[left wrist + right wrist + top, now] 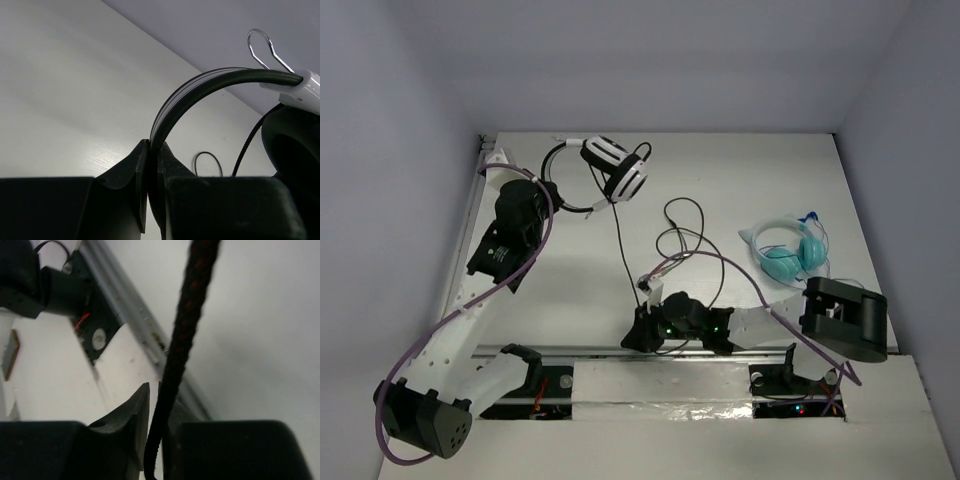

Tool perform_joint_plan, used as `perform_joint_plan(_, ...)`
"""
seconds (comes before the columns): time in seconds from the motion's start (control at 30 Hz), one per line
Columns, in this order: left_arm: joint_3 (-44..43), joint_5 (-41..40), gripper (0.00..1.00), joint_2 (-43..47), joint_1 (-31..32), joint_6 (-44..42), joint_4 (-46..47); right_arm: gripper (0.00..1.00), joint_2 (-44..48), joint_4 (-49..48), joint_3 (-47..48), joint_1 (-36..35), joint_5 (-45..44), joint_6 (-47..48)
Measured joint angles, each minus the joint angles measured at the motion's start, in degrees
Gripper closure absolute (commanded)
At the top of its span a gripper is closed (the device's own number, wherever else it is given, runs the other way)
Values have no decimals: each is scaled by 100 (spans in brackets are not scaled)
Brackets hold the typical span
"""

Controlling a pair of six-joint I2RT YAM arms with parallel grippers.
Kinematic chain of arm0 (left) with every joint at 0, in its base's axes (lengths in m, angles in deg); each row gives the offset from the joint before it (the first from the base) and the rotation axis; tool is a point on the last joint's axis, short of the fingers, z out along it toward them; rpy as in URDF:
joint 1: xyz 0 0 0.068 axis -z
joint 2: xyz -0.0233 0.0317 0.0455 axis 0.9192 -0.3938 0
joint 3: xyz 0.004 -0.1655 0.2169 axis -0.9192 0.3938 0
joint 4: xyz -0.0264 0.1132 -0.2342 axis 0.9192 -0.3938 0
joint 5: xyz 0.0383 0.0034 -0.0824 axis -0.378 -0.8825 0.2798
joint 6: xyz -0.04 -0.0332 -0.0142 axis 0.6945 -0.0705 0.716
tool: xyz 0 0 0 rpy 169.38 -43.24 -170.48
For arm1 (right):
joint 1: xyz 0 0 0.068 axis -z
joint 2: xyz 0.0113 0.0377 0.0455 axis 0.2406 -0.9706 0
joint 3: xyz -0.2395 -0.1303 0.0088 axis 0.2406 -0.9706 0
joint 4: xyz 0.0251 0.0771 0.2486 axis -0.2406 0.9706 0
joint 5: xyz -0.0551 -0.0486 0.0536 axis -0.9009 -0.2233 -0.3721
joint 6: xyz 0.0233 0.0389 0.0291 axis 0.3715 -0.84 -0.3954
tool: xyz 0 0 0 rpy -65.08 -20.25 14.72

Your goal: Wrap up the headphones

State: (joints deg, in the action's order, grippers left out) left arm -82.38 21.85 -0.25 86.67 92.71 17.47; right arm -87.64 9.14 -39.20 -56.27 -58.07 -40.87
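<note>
left fingers [127, 172] clenched on the headband [200, 86] of the headphones [612, 168] at the far left of the worktop [740, 170], right fingers [125, 415] pinching the cable [621, 245] by the near edge — it runs straight between them, far to near, slack looping rightward.

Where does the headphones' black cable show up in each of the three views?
Top external: cable runs from the earcups down the centre to the right end effector.
Left wrist: cable at right, below the headband.
Right wrist: cable mid-frame, between the fingers.
Shared landmark: the white table.
</note>
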Motion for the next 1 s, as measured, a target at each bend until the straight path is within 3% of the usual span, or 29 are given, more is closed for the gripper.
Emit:
perform_joint_plan(0.1, 149, -240, 100, -4, 4, -76, -28, 97, 352, 579, 120, -365, -151, -4)
perform_joint_plan(0.17, 210, -455, 100, -4, 52, -133, -144, 100, 717, 1093, 243, -562, -269, 0)
perform_joint_plan(0.37, 474, -1231, 100, 122, 643, -271, -483, 100, 1722, 2870, 960, -828, -723, 166)
perform_joint_plan(0.7, 656, -2337, 100, -474, 2411, -313, -1145, 100, 2522, 5718, 2312, -826, -1497, 798)
perform_joint_plan(1.0, 678, -2463, 100, -1443, 3010, -306, -1311, 100, 2273, 6848, 3381, -826, -1729, 1351)
